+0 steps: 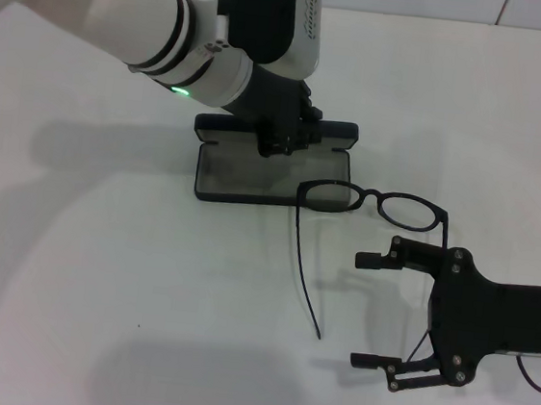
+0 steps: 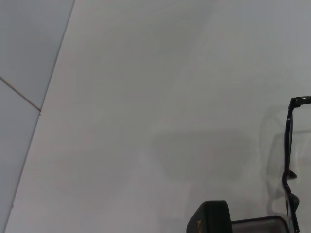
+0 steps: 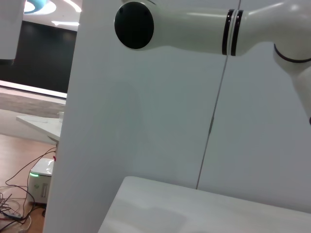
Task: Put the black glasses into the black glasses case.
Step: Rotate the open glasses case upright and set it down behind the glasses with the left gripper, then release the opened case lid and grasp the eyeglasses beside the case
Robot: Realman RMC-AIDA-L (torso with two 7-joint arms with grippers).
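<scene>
On a white counter (image 1: 78,279), seen from the head view: black glasses case (image 1: 272,172) lying open toward the far middle, grey lining up, raised lid edge at the far side. In the left wrist view only a rounded black corner of the case (image 2: 210,218) with a bit of orange lettering, plus a strip of the lining

Black glasses (image 1: 372,205) resting on the counter, temple arms unfolded. Front frame just beside the right near corner of the case, the left lens overlapping that corner, the right lens fully on the bare counter. One long temple arm running from the left lens toward the near side, ending on the counter well away from the case. Other temple arm passing beside the right gripper, partly hidden by it. In the left wrist view, only a piece of the frame (image 2: 289,150) at the picture edge

Left gripper (image 1: 280,131) down over the far part of the open case, at the lid edge, white forearm with a green light above it. Fingers dark against the dark case, so open or closed: cannot tell, and contact with the lid also unclear

Right gripper (image 1: 368,311) low over the counter at the near right, fingers spread wide apart, nothing between them. Upper finger close to the right lens, not clearly touching. Gap facing toward the long temple arm

Right wrist view: only a wall, a white arm, a bit of white counter edge and a room with cables at the left, no task thing there
</scene>
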